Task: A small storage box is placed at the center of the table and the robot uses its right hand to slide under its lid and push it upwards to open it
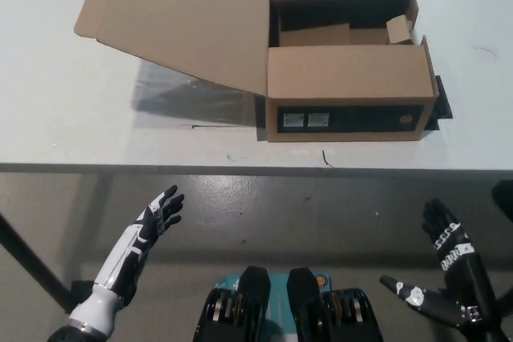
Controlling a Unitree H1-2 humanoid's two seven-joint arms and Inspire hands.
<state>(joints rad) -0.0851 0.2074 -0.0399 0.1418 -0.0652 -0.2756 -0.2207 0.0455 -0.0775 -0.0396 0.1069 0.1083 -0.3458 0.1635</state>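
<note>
Fingers spread on both hands, holding nothing — right hand [449, 282] and left hand [158, 215] hang below the table [64, 118] edge. On it sits the box [349, 90], lid [180, 18] already flung open; your right palm is not under any flap.
</note>
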